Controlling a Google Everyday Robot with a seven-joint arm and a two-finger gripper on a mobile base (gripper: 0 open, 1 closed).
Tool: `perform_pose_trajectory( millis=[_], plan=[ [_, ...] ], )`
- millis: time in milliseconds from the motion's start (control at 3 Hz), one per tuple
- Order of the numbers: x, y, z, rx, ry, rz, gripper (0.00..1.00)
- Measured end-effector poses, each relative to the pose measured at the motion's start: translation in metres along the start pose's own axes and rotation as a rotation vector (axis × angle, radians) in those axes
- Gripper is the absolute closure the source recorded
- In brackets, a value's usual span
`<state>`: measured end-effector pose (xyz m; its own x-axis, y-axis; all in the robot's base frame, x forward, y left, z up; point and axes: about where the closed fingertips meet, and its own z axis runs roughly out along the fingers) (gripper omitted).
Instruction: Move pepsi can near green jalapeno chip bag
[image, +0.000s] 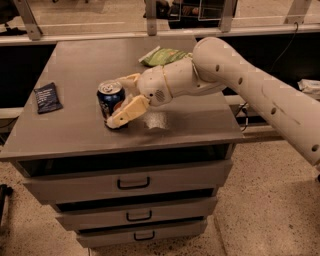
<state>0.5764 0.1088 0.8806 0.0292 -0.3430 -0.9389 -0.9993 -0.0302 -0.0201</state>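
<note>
Pepsi can upright, long axis vertical, silver top up, front-left of tabletop. Gripper straddles it, jaws spread either side. Green jalapeno chip bag flat at back, long axis left-right, well apart.

The pepsi can is glossy painted metal with a bare silvery top. The gripper, at the can near the cabinet top's front edge, is smooth cream plastic, matt like the arm. The green jalapeno chip bag is crinkled film with a slight sheen. The cabinet top is smooth grey and faintly reflective, while the dark packet looks dull.
</note>
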Motion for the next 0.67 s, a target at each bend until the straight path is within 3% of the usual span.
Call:
perform_pose_trajectory(
  millis=[333, 667],
  plan=[
    [0.000, 0.000, 0.001, 0.006, -0.032, 0.018, 0.39],
    [-0.005, -0.004, -0.015, 0.055, -0.060, 0.013, 0.64]
  ],
)
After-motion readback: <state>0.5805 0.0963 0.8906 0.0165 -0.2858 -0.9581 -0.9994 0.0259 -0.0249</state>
